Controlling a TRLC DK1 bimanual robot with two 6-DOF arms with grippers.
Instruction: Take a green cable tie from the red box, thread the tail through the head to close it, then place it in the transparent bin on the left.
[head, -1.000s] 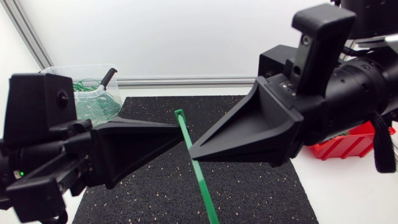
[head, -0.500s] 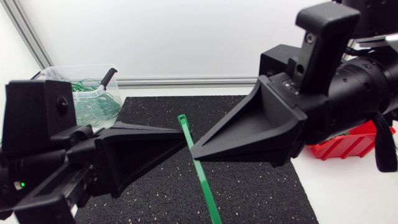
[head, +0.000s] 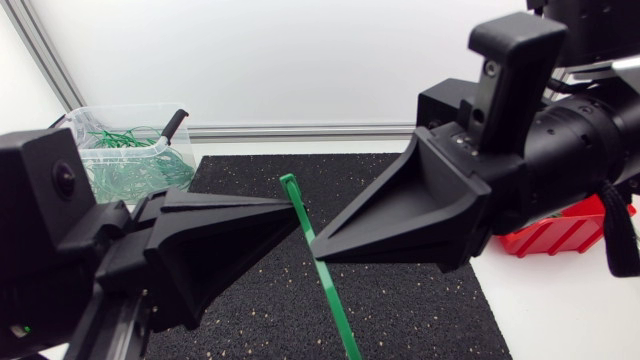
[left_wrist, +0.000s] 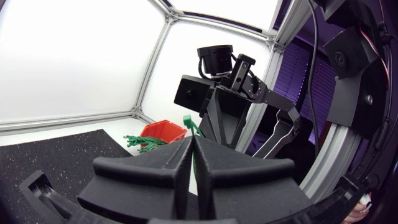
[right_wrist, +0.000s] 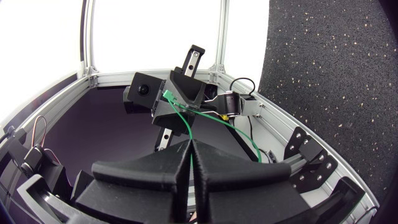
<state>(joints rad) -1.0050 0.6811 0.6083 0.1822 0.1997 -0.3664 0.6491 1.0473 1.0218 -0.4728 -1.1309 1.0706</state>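
- The left arm (head: 60, 230) has swung nearer the head camera and its body now hides more of the counter. The head of the tie (head: 318, 265) dipped a little and came back. The right jaws have barely shifted.
- Both pairs of jaws are pressed together, tip to tip across the tie. The left jaws pinch it just under its head. The right jaws appear to pinch the tail part of the strap.
- The tie is bent round into a loop. Its head pokes out just past the left tips, and its long axis runs slantwise between the two tips, then away below the right jaws. The tail end is up by the head.
- Judgement: for threading, the tail is already brought round to the head at the left tips. The right jaws already hold the tail, so they need not regrip further down.
- The mat (head: 420, 300) lies under both jaws.
- The bin (head: 130, 150) sits behind the left jaws, so the left arm is nearer for the drop.
- The red box (head: 560, 232) is behind the right jaws.
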